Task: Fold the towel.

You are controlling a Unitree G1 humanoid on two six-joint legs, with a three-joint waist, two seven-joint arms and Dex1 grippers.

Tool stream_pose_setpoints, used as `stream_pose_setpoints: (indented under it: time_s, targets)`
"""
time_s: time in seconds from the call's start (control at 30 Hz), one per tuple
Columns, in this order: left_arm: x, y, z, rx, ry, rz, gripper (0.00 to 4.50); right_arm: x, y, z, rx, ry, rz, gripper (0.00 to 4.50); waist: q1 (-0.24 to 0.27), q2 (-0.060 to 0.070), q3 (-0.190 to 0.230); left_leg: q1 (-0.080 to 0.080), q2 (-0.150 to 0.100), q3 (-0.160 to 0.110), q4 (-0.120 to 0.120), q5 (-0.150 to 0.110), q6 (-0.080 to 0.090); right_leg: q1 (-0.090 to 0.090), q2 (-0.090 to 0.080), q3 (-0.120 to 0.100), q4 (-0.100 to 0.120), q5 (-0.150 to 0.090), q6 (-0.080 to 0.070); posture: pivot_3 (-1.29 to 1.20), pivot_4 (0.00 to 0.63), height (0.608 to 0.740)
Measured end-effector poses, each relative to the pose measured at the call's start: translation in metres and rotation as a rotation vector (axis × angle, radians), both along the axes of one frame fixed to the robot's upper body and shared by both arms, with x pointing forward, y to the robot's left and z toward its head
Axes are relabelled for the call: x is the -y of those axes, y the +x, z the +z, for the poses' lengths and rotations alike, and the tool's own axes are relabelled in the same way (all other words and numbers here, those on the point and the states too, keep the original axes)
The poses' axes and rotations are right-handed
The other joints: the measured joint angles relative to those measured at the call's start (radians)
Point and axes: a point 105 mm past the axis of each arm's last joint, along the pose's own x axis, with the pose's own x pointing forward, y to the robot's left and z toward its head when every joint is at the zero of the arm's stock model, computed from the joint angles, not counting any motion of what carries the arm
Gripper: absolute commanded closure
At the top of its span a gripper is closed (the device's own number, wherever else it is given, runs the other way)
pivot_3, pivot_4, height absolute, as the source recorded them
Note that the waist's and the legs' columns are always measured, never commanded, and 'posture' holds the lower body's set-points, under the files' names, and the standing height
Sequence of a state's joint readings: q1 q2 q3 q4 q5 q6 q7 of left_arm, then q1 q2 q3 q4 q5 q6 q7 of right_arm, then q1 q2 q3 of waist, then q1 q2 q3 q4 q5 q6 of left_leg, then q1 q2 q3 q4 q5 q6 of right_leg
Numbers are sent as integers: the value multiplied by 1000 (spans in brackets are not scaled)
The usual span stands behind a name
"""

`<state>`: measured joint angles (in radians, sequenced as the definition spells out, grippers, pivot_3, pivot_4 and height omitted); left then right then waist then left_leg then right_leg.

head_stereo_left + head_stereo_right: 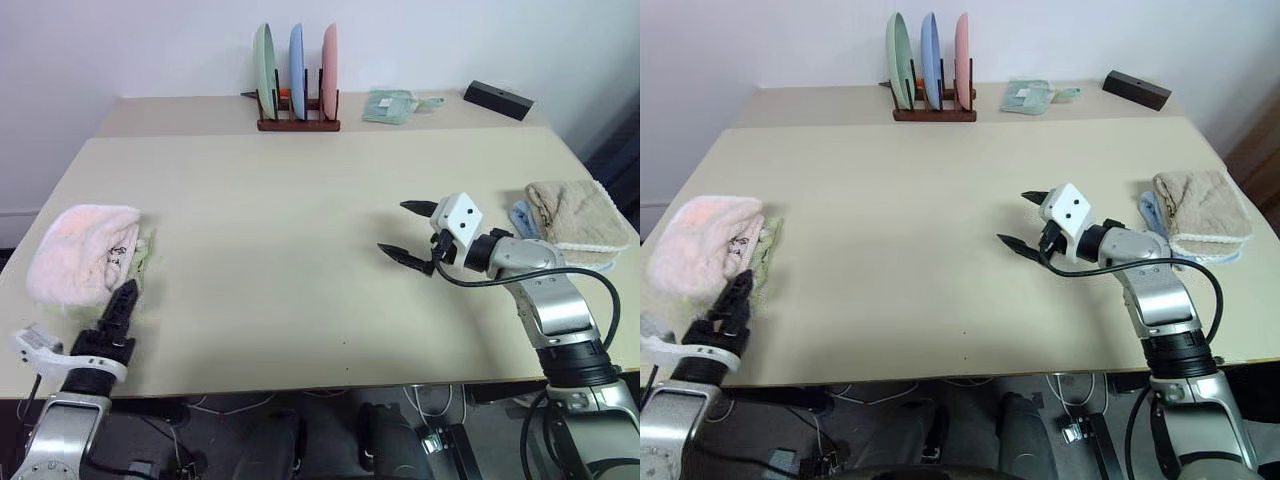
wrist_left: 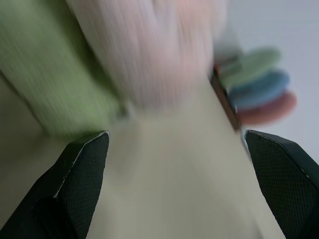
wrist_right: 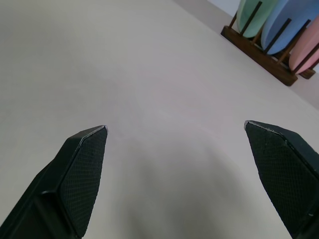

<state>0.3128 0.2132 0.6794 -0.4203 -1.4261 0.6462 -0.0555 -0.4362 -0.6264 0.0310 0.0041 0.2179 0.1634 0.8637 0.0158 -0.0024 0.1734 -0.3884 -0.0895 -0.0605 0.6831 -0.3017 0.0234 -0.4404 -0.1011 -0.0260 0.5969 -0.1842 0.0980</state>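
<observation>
Left eye view: fluffy pink terry towel (image 1: 80,252) lies bunched; left gripper (image 1: 122,300) and right gripper (image 1: 408,232) released.

Towel (image 2: 159,45) blurred (perhaps folded); mark unreadable.

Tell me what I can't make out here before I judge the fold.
- Towel: bunched, its layers hidden; smeared by blur in the left wrist view.
- Green towel: mostly hidden under the towel.
- Blue cloth: mostly covered by the beige towel.
- Dark print on the towel: too small.
</observation>
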Motion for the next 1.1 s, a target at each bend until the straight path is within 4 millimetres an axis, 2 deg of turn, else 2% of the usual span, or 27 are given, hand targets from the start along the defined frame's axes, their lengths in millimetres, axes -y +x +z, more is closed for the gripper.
stream_pose_setpoints:
  time_s: [0.1,0.17,0.27,0.37,0.47,0.57,0.73,1.0,1.1]
  targets:
    - [31,6,10,1,156,-187,45,1,0,0,-2,-1,-1,0,0,0,0,0,0,0,0,0,0,0,0,0,0,0,0,0,150,740]
    - [55,21,28,48,323,-307,45,1,0,0,-1,-2,-1,0,2,0,0,0,0,0,0,1,-1,0,0,0,0,0,-1,0,150,740]
    - [80,46,53,140,560,-394,45,2,1,-1,-5,3,-8,0,-2,0,0,0,0,0,-1,2,-3,0,1,0,0,1,-1,0,150,740]
    - [91,69,63,181,868,-413,45,9,9,-5,-35,22,-65,0,-4,1,0,1,0,1,-2,2,-4,0,2,0,0,2,1,0,150,740]
    - [94,90,58,195,1103,-423,45,25,13,-18,-96,32,-133,0,-4,1,-1,1,0,2,-4,2,-4,-1,2,1,-1,2,2,0,150,740]
    - [99,100,51,214,1116,-439,45,39,8,-28,-131,35,-172,0,-3,1,0,-1,0,2,-3,2,-3,-3,2,1,-1,2,3,0,150,740]
    - [104,108,48,240,1108,-465,45,56,10,-17,-140,128,-241,0,-3,1,0,0,1,1,-3,2,-4,-2,2,1,0,2,3,0,150,740]
    - [124,114,30,243,1081,-537,45,60,2,-29,-163,138,-276,0,-3,1,0,-1,0,1,-2,2,-4,-2,1,1,0,2,3,0,150,740]
    - [130,113,24,240,1098,-574,45,58,0,-26,-156,138,-281,0,-3,1,0,-1,1,1,-2,2,-4,-2,2,1,0,2,3,0,150,740]
